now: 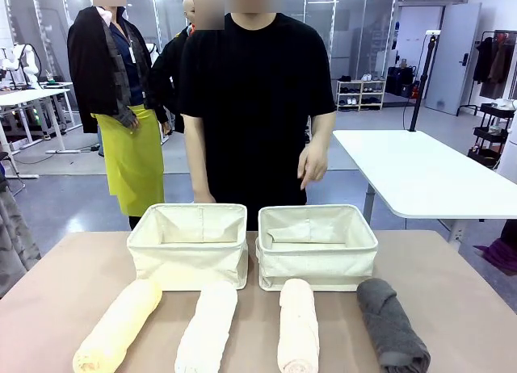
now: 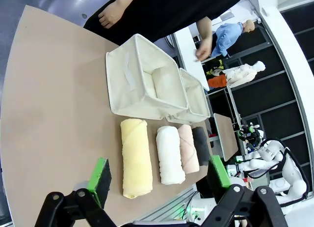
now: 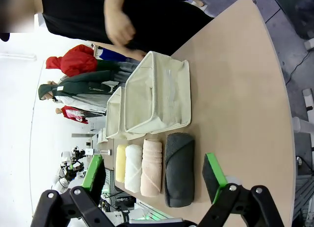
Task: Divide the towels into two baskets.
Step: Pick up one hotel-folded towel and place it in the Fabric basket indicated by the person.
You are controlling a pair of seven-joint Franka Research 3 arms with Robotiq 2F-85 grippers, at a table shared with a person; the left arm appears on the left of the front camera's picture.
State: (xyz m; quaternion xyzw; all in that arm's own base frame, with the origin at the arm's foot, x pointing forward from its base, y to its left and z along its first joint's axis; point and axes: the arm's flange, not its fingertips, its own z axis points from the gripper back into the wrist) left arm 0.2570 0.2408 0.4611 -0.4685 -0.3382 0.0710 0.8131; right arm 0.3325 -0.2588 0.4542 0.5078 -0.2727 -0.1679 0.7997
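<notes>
Beige tabletop (image 1: 73,268) seen from the robot's side, with an open workshop floor and a white table behind. A person in a black shirt (image 1: 254,98) stands at the far edge, directly behind the baskets. Two matching cream canvas bins stand upright just beside one another near that edge: the left basket (image 1: 187,264) and the right basket (image 1: 319,268). All four towels lie as rolls on the table in front of the baskets, in one row, pointing away from the robot, with their far ends close to the basket fronts. From the robot's left to right: pale yellow towel (image 1: 119,324), white towel (image 1: 208,328), cream-pink towel (image 1: 298,324), dark grey towel (image 1: 390,324). The left gripper (image 2: 159,173) hangs above the near side of the row, green pads spread wide, grasping nothing. The right gripper (image 3: 154,172) hangs likewise, released and empty. The person's hand (image 1: 313,163) on the robot's right hangs loose, fingers down, above the right basket.
</notes>
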